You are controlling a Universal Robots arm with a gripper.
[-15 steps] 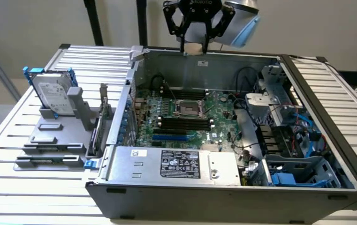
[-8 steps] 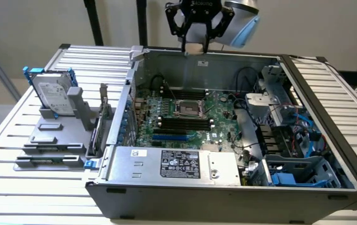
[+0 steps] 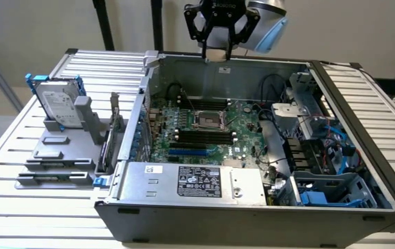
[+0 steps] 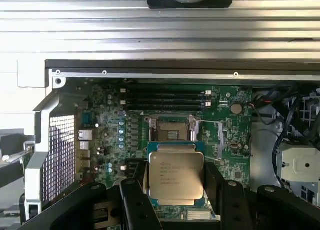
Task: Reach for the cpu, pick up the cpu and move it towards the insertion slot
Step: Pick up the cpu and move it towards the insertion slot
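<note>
My gripper (image 3: pixel 217 51) hangs high above the open computer case, over its motherboard, shut on the cpu (image 3: pixel 218 55). In the wrist view the cpu (image 4: pixel 176 176) is a flat silver-grey square with printed text, clamped between the two black fingers (image 4: pixel 134 195) of the gripper (image 4: pixel 176 192). The insertion slot (image 3: pixel 207 120) lies on the green motherboard well below the gripper. From the wrist the slot (image 4: pixel 170 132) shows its shiny frame and dark centre just beyond the held chip.
The silver hard drive (image 3: pixel 58 104) in its blue frame stands upright at the exterior view's left, above grey holder blocks (image 3: pixel 52 155). Black memory slots (image 3: pixel 201 136) run beside the socket. A power supply (image 3: pixel 190 181) fills the case front; cables and drive bays (image 3: pixel 322 150) crowd the right.
</note>
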